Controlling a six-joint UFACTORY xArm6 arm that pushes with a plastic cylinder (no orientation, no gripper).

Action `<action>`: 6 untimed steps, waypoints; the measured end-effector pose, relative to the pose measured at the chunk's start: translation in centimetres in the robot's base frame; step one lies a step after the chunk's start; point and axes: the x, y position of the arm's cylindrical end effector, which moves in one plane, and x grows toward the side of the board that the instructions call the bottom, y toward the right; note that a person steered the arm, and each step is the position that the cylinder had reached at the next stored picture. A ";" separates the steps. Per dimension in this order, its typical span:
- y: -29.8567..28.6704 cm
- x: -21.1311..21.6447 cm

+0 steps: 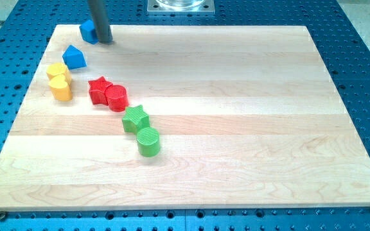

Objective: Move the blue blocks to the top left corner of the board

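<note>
A blue block (87, 31) sits near the top left corner of the wooden board (236, 128), partly hidden by my rod. My tip (105, 41) rests on the board, touching that block's right side. A second blue block (74, 57), house-shaped, lies lower down and to the left, apart from my tip.
Two yellow blocks (58, 72) (61, 88) sit touching near the left edge. A red star (98, 90) touches a red cylinder (116, 97). A green star (135, 119) sits just above a green cylinder (148, 141). A metal mount (180, 6) stands at the view's top.
</note>
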 end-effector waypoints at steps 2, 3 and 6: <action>-6.9 -1.8; -3.8 -1.6; -8.6 9.8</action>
